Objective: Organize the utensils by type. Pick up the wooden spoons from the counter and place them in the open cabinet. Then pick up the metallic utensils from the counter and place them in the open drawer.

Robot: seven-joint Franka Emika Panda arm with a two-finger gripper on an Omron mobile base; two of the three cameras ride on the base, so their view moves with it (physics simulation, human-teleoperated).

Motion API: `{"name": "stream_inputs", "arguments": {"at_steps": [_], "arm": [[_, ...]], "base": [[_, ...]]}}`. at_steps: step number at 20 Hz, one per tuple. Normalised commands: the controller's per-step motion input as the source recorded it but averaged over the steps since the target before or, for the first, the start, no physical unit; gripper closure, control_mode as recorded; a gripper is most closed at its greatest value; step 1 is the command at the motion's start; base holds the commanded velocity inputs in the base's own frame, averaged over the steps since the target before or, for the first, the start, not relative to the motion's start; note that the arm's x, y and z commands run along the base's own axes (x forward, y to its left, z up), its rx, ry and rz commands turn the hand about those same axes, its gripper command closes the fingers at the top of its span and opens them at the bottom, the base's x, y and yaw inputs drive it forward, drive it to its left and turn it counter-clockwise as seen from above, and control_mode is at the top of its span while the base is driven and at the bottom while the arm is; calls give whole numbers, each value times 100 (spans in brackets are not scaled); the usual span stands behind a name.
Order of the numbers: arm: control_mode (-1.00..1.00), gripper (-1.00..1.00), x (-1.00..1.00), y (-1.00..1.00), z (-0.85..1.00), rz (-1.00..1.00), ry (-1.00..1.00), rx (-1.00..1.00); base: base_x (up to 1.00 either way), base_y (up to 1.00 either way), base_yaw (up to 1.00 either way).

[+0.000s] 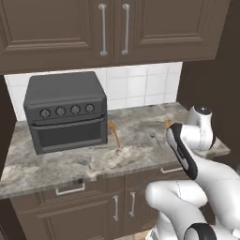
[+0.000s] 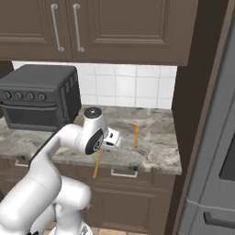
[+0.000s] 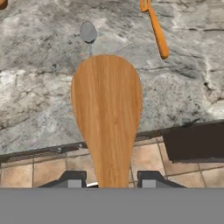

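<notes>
Wooden spoon [image 3: 107, 113] hung clear above the counter [image 3: 39, 96] edge, bowl outward, handle pinched between gripper [image 3: 109, 183] fingers closed partway onto it; lifted, probably for carrying to the cabinet. Grey metal spoon [image 3: 88, 32] lay on the counter just beyond it, orange utensil [image 3: 156, 30] farther toward the wall

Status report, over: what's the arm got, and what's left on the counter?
Jaws shut on a wooden spoon, lifted over the counter edge. Grey spoon, orange utensil and second wooden spoon on the stone. Cabinets overhead shut.
</notes>
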Motion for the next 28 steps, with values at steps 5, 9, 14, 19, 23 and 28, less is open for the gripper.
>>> {"name": "stream_inputs", "arguments": {"at_steps": [5,9,14,19,23,28], "arm": [[100,100,0,0,0,0,0,0],[100,100,0,0,0,0,0,0],[100,100,0,0,0,0,0,0],[100,100,0,0,0,0,0,0],[100,100,0,0,0,0,0,0],[100,100,0,0,0,0,0,0]], "base": [[-42,7,-71],[-19,9,-93],[-13,1,-99],[-3,-19,-86],[0,-32,-84],[0,-22,-97]]}}
